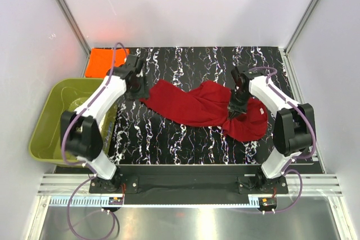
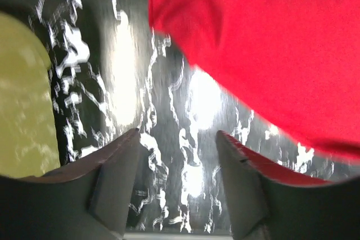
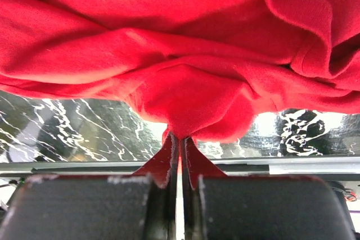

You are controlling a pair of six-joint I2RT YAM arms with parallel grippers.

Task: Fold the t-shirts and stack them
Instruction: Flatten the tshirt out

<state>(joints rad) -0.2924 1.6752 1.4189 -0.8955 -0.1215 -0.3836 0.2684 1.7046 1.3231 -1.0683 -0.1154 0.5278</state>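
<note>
Crimson t-shirt (image 1: 194,105) in tight right pincer (image 3: 179,139); left pincer (image 2: 177,133) wide over open tabletop (image 2: 169,82) beside its edge.

The left arm (image 1: 109,91) covers the right edge of the orange shirt (image 1: 101,60). Left wrist view: red shirt (image 2: 270,43) blurred, cropped top and right; tub (image 2: 19,99) cropped left. The right gripper (image 3: 179,137) hides the pinched fold.

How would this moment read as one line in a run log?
left pincer: open, empty | right pincer: shut on red t-shirt | orange t-shirt: at back-left corner
</note>
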